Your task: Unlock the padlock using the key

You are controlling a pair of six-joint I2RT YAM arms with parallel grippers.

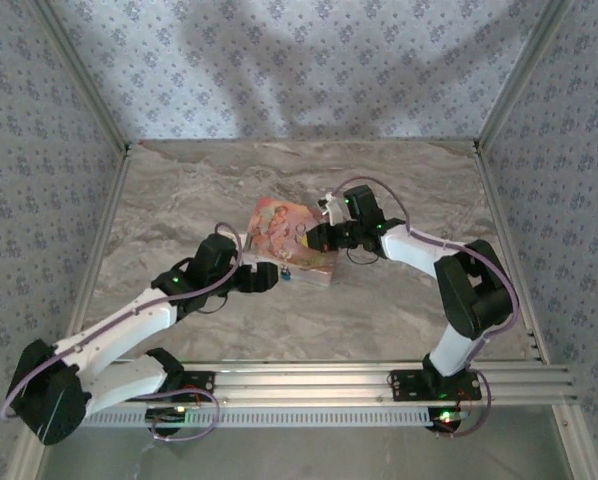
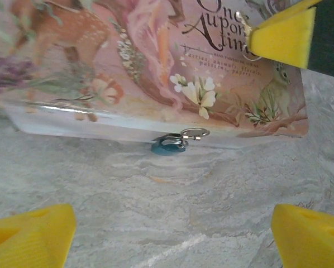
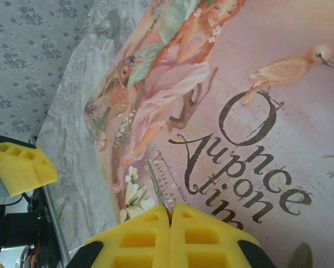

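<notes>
- Padlock [image 2: 168,145] sits at the box's [image 2: 100,56] front edge, dead ahead of the left gripper [image 2: 172,231], whose jaws are spread wide, empty.
- Bare table [image 2: 172,190] between them, room to move in.
- Right gripper [image 3: 170,215] pinched tight on the key [image 3: 157,187] over the lid, which reads "Once Upon A Time".

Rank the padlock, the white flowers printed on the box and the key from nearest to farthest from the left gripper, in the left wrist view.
1. The padlock, straight ahead of the left gripper, at the box's front edge.
2. The white flowers, on the box top just beyond it.
3. The key, farthest, upper right, pinched in the right gripper.
</notes>
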